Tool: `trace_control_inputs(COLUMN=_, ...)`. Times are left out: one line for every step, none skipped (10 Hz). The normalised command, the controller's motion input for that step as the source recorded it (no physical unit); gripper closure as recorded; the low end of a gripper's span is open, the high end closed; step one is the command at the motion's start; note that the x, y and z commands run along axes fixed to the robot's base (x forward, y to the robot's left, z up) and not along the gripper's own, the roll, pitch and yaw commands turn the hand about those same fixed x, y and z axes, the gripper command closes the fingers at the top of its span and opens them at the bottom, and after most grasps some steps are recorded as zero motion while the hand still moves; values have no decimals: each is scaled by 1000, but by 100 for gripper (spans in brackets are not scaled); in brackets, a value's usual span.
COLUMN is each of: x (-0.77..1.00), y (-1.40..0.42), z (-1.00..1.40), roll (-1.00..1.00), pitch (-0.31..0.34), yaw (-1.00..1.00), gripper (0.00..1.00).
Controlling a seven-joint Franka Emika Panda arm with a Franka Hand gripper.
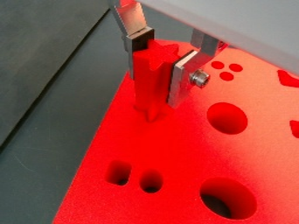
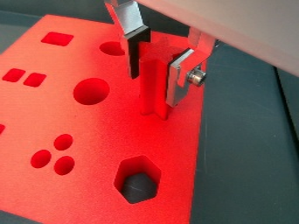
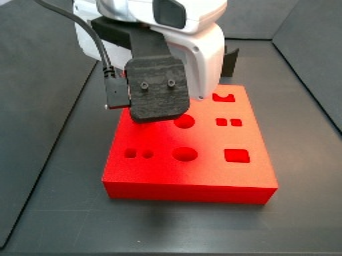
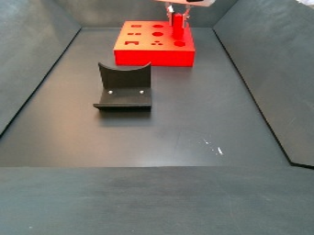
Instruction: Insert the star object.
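The star object (image 1: 149, 83), a slim bright red peg, stands upright between my gripper's (image 1: 158, 63) silver fingers, which are shut on its upper part. Its lower end meets the top of the big red block (image 1: 140, 166) near one edge; I cannot tell whether it sits in a hole. Both wrist views show this, with the peg (image 2: 152, 87), gripper (image 2: 158, 68) and block (image 2: 117, 131). In a side view the peg (image 4: 177, 33) hangs below the gripper (image 4: 175, 15) over the block (image 4: 147, 57). In a side view the arm's body hides the peg above the block (image 3: 214, 172).
The block has round, square and hexagonal holes (image 2: 138, 182). The dark fixture (image 4: 123, 87) stands on the dark floor in front of the block. Slanted dark walls (image 4: 263, 101) enclose the floor on both sides.
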Motion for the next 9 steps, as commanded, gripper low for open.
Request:
trace_control_inputs(x=0, y=0, z=-1000, roll=13, pitch=0, yaw=-103, gripper=100)
trace_control_inputs(x=0, y=-23, z=-926, roll=-20, pitch=-163, yaw=-271, gripper=100)
trace_control_inputs(x=0, y=0, z=-580, roll=-114, pitch=-284, yaw=-354, gripper=100)
trace_control_inputs(x=0, y=157, z=-826, roll=-41, pitch=-171, yaw=-194, gripper=100)
trace_control_inputs(x=0, y=143, z=-963, roll=-10, pitch=-109, yaw=-203, gripper=100)
trace_control_inputs(x=-154, y=0, z=-120, roll=141, pitch=20, yaw=-180, gripper=100)
trace_control_inputs(x=0, y=0, z=0, roll=13, pitch=0, yaw=0, gripper=100)
trace_control_inputs(x=0, y=0, z=-26, roll=0, pitch=0, yaw=0, gripper=100)
trace_control_inputs(x=0, y=0, z=-371, roll=0, pitch=-49, yaw=-37, gripper=100)
